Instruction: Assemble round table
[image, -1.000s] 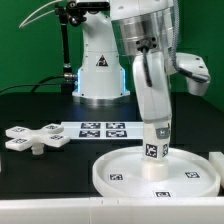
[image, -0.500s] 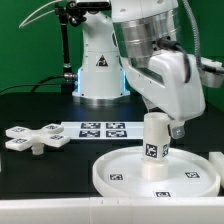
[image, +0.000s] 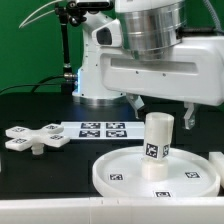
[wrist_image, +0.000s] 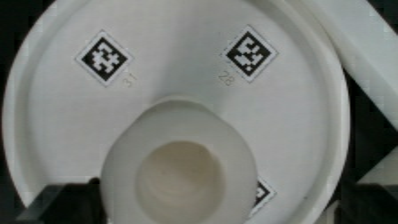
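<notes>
The exterior view is bright and evenly lit from overhead. The white disc (image: 125, 163) and leg (image: 157, 138) are nearly washed out against the black worktop (image: 40, 105), with only faint, soft shadows. The arm (image: 165, 60), close to the camera, looks soft and grey underneath. Both pictures are coarse. In the wrist view the leg's (wrist_image: 187, 165) top is blurred, while the disc's (wrist_image: 169, 85) tags (wrist_image: 107, 60) are sharper.

The marker board (image: 100, 129) lies flat on the black counter (image: 40, 105) at seven o'clock from the exterior view's middle, with a dark cabled stand (image: 66, 45) at eleven o'clock against a green backdrop (image: 25, 45).
</notes>
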